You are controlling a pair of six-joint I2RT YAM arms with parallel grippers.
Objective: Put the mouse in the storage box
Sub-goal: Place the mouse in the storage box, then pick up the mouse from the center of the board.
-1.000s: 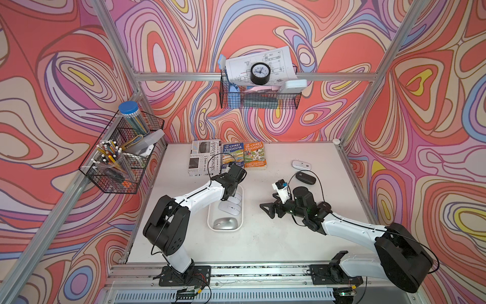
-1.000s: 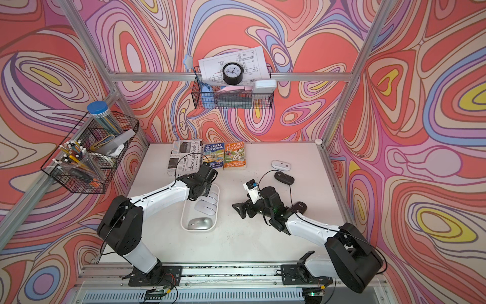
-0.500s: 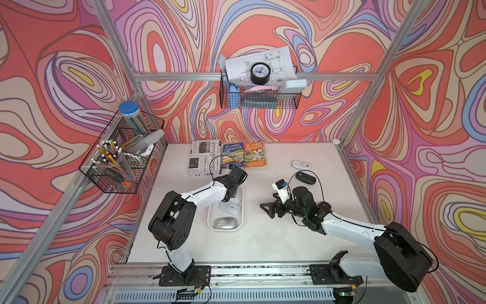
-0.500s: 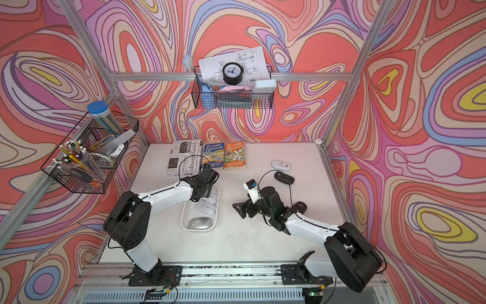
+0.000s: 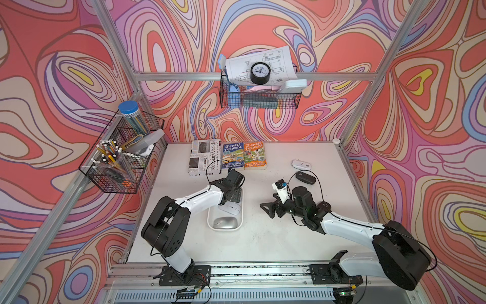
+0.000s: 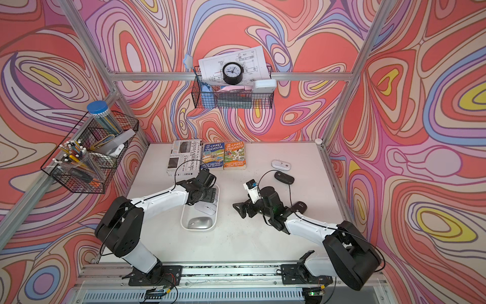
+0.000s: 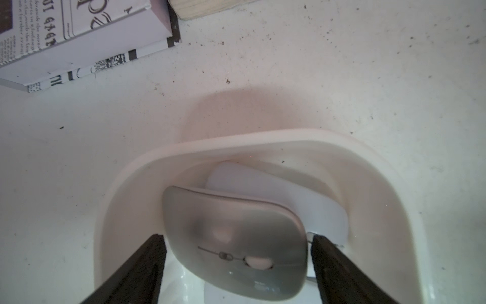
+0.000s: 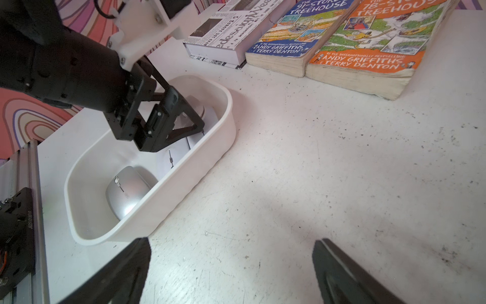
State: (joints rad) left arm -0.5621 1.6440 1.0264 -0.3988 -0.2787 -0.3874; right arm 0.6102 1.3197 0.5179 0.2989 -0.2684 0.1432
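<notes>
**Tabletop: grey mouse (image 7: 231,226) lies in the storage box (image 7: 252,139), left gripper (image 7: 236,238) spread around it**

White table (image 5: 263,247), swirl-patterned walls, and two paperbacks (image 5: 243,155) at the far edge frame the scene.

The left gripper reaches down into the end of the box farthest from its own base. Its jaws stand apart, one at each end of the grey mouse's length, with a sliver of gap at either end, so nothing is gripped. The mouse's long axis runs across from jaw to jaw, with the wheel end toward the right jaw. It lies inside the box, tilted, resting partly on something white (image 7: 276,194) beyond and beneath it.

Back toward the left arm's base, the box also holds a white mouse (image 8: 172,158) just behind the jaws. A silver mouse (image 8: 126,192) lies at the end nearest that base. Whether the white surface under the grey mouse belongs to that white mouse cannot be told.

This placement looks done, and a straight lift should clear the rim.

The right gripper (image 5: 267,210) hovers over bare table beside the box, apart from it, jaws wide and empty. A black mouse (image 5: 305,177) and a flat white mouse-like device (image 5: 301,165) lie on the table behind its wrist. The right arm is plainly the nearer one to them.
</notes>
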